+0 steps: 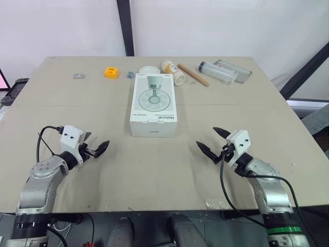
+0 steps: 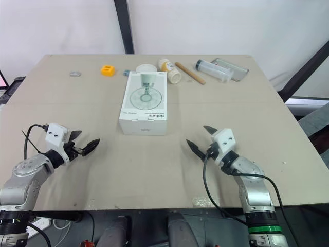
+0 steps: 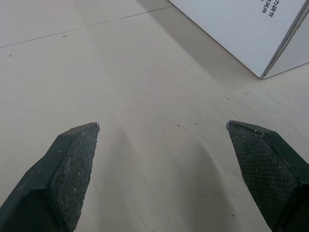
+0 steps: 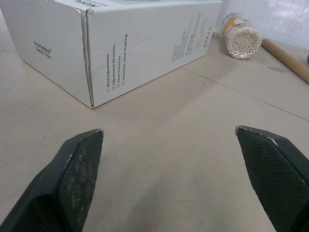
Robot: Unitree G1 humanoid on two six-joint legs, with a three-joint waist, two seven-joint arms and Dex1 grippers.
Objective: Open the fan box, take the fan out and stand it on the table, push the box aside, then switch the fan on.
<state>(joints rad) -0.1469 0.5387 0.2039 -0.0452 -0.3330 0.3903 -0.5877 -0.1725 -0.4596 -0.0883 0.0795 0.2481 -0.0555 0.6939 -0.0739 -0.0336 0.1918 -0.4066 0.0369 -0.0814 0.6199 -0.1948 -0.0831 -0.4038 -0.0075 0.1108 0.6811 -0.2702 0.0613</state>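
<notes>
A wide beige table (image 1: 77, 170), with a faint seam running across its top from side to side, lies in even, soft light with only weak shadows. Behind its far edge stands a plain white wall (image 1: 216, 25), crossed by a black upright post (image 1: 125, 28) left of centre. A black bar (image 1: 303, 72) slants beyond the table's far right corner.

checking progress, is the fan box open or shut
Shut. The fan box lies flat with its printed top face closed, no flap lifted.
</notes>
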